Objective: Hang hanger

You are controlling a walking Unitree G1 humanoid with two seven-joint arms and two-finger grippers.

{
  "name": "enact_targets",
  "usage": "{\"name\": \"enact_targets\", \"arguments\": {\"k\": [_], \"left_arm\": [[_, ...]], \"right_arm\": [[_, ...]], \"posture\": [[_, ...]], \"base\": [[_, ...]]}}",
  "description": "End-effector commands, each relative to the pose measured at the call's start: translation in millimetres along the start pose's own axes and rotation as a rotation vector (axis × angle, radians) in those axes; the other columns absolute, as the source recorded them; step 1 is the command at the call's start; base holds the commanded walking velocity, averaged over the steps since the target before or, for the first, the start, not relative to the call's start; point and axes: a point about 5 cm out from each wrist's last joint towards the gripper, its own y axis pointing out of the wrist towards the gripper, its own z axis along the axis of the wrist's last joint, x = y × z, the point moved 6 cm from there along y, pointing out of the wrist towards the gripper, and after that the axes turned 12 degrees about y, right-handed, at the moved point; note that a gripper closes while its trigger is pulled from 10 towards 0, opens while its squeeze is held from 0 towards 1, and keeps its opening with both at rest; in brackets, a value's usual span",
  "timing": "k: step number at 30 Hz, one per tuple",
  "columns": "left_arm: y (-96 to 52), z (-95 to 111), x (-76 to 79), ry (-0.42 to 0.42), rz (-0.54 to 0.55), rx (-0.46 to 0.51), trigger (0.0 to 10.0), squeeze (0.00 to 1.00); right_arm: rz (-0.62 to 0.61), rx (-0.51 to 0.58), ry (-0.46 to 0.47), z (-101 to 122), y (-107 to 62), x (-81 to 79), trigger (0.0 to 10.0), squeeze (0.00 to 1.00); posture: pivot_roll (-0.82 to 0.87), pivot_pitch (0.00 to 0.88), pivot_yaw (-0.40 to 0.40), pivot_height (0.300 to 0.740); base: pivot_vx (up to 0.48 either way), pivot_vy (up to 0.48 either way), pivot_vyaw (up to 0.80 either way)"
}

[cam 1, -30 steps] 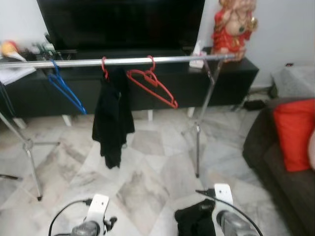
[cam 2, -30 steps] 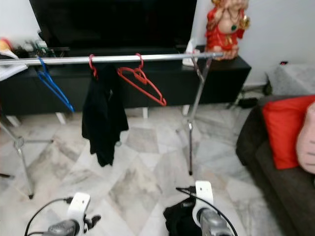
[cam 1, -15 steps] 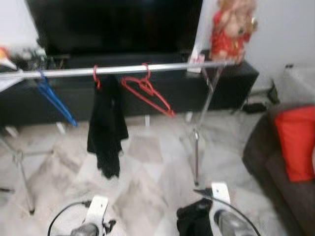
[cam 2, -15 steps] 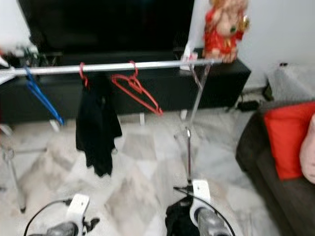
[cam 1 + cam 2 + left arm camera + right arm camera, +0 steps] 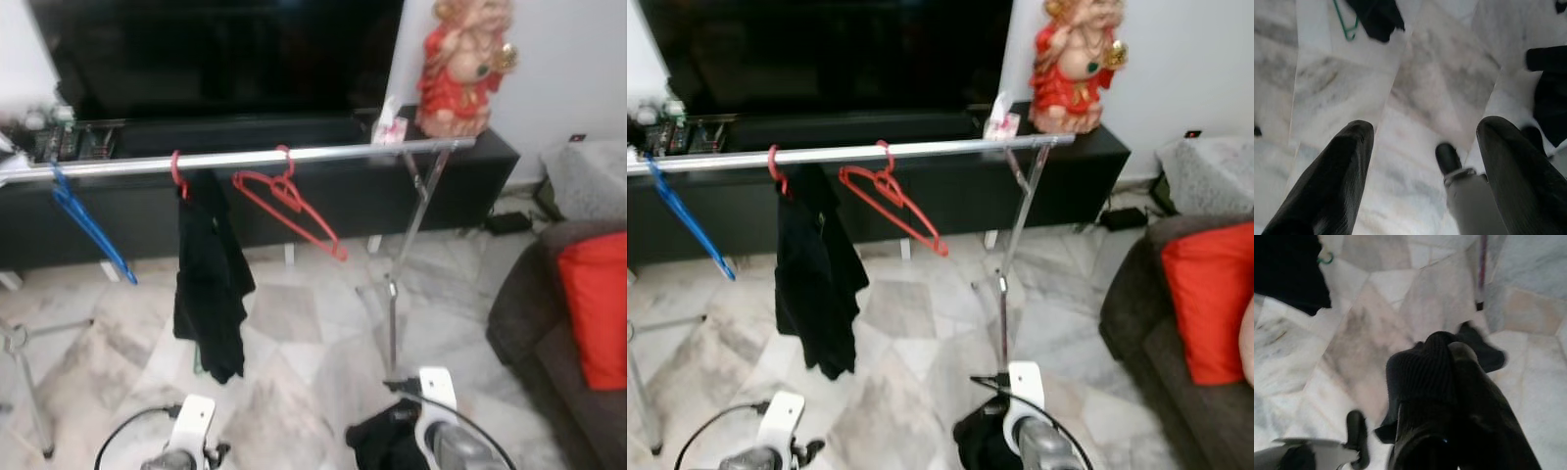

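A silver rail [image 5: 323, 154] crosses the room at chest height. On it hang a blue hanger [image 5: 90, 230], a red hanger carrying a black garment [image 5: 209, 284], and an empty red hanger [image 5: 294, 208]. Low in front of the rack, my right gripper [image 5: 1449, 357] is shut on a bunched black ribbed cloth [image 5: 1422, 377], which also shows as a dark lump [image 5: 384, 446] in the eye views. My left gripper [image 5: 1425, 129] hangs low over the marble floor, fingers [image 5: 1347, 161] wide apart with nothing between them. No hanger can be made out inside the cloth.
The rack's right upright [image 5: 392, 304] stands just ahead of my right arm. A green hanger [image 5: 1344, 24] lies on the floor under the hanging garment. Behind the rack are a black TV console [image 5: 470, 162] and a red statue [image 5: 460, 69]. A dark sofa with a red cushion [image 5: 598, 304] lies to the right.
The whole picture has shifted, so the camera moved: the rack now sits lower and further left. Both grippers have moved sideways or along at the same height, the right still holding the black cloth.
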Motion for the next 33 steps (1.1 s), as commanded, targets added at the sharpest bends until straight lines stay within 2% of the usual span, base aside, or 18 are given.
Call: {"name": "enact_targets", "arguments": {"k": [1, 10, 25, 30, 33], "left_arm": [[0.6, -2.1, 9.9, 0.006, -0.023, -0.009, 10.0, 0.00], [0.7, -2.0, 10.9, 0.010, -0.025, -0.010, 10.0, 0.00], [1.0, -0.4, 12.3, 0.021, -0.035, -0.008, 10.0, 0.00], [1.1, 0.2, 12.6, 0.025, -0.035, -0.007, 10.0, 0.00], [1.4, 0.8, 14.8, 0.026, -0.044, -0.007, 10.0, 0.00]], "right_arm": [[-0.019, 0.008, -0.008, 2.1, -1.8, 9.7, 10.0, 0.00], [-0.018, 0.002, -0.015, 1.5, -1.7, 9.3, 10.0, 0.00], [-0.012, 0.007, -0.022, 4.4, -1.2, 7.6, 10.0, 0.00], [-0.006, 0.009, -0.064, 6.2, -1.1, 6.8, 10.0, 0.00], [-0.014, 0.016, -0.063, 7.7, -1.4, 8.8, 10.0, 0.00]], "posture": [[-0.13, 0.000, -0.020, 0.740], [-0.13, 0.000, -0.028, 0.740], [-0.13, 0.000, -0.024, 0.740], [-0.13, 0.000, -0.023, 0.740], [-0.13, 0.000, -0.025, 0.740]], "base": [[0.319, 0.000, 0.00], [0.316, 0.000, 0.00], [0.000, 0.000, 0.00], [0.000, -0.096, 0.00], [0.000, -0.160, 0.68]]}}
